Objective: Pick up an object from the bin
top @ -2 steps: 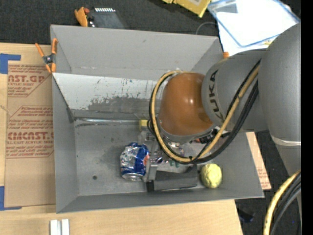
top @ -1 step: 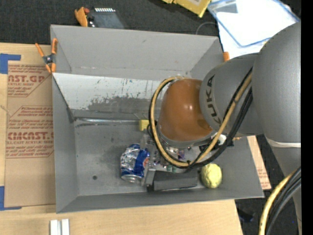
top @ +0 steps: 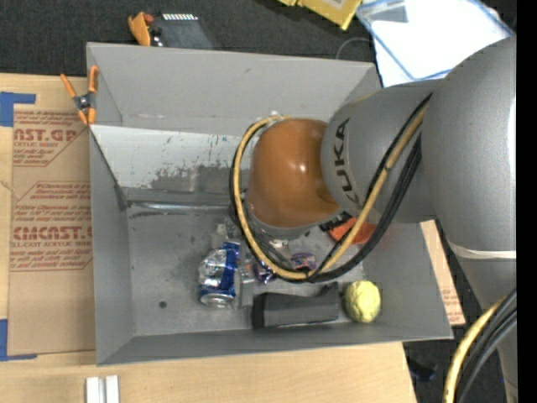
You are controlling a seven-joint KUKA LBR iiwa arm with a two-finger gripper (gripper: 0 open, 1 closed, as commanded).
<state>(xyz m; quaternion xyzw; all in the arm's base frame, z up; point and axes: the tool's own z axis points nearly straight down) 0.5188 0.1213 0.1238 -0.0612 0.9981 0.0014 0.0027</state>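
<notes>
A crushed blue and silver drink can (top: 220, 277) lies on the bin floor, left of centre and towards the front. A black, roughly cylindrical thing (top: 295, 309) lies on its side against the front wall, just right of the can. A yellow-green ball (top: 362, 300) rests at that black thing's right end. Between the can and the black thing is a small purple and white piece (top: 265, 269), partly hidden by cables. An orange thing (top: 352, 232) peeks out under the arm at the right.
The arm reaches in from the right. Its orange dome and looped cables hang over the bin's middle, right above the can and the small piece, and hide what lies beneath. The left part of the bin floor is bare metal.
</notes>
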